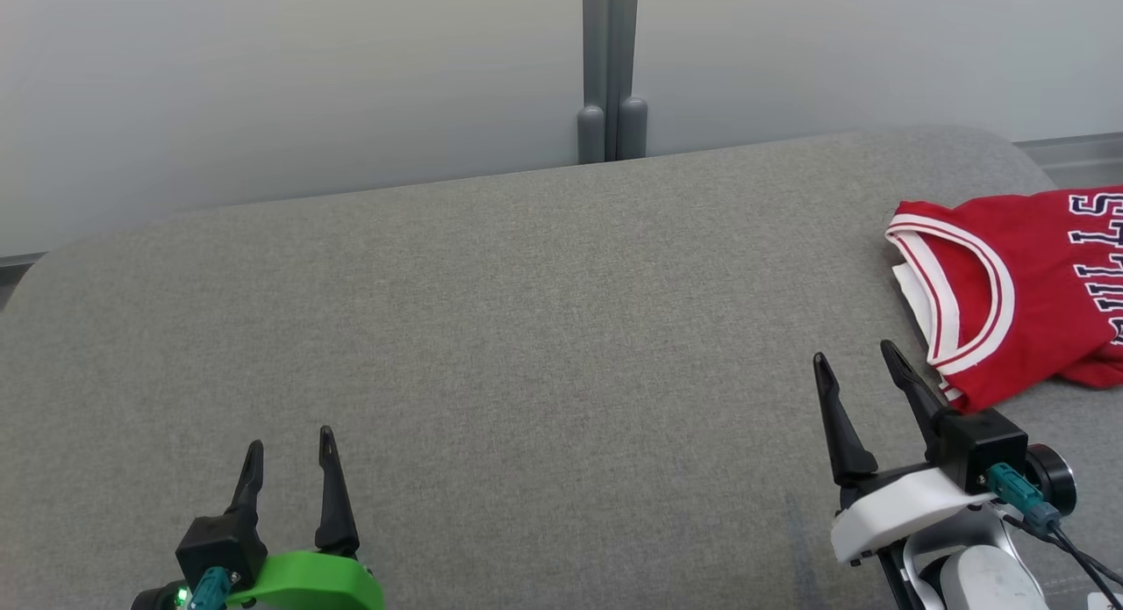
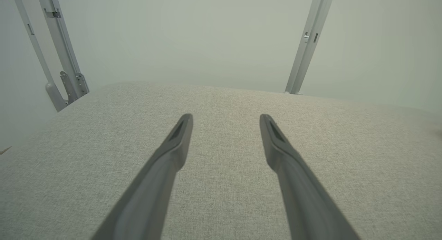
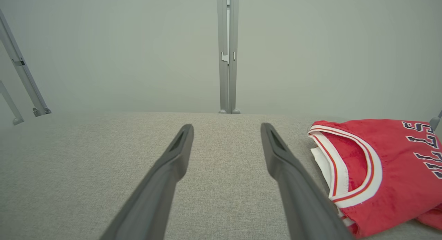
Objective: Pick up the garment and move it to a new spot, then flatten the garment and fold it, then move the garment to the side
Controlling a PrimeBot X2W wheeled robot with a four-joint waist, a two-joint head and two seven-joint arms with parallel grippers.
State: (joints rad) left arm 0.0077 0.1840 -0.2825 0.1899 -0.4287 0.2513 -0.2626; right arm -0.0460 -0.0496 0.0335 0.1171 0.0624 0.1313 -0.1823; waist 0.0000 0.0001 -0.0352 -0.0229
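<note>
Head view puts my right gripper (image 1: 854, 351) at the near right of the broad grey woven-fabric padded surface (image 1: 526, 329). Its 2 long dark fingers are spread well apart with nothing between them. My left gripper (image 1: 290, 436) sits at the near left, parted about as wide and just as empty. The red sleeveless basketball jersey (image 1: 1026, 285), trimmed in white and red with dark lettering, lies on that surface at the right. It is a little farther off than my right fingertips and to their right. Its white-banded neckline faces left toward me and its body runs rightward past the picture's edge, so I judge its long axis to be left to right, though I cannot see its full length. Its near-left corner is just beside the outer finger of my right gripper; I cannot tell whether they touch. My left gripper is well apart from it, across bare grey fabric, so the right arm is plainly the nearer 1. The jersey looks compact and layered, with white cloth showing under the collar. I judge any grasp calls for swinging the right gripper rightward and slightly farther, onto the collar edge. Beyond the surface stand a pale wall (image 1: 263, 83) and a grey upright post (image 1: 611, 66).
</note>
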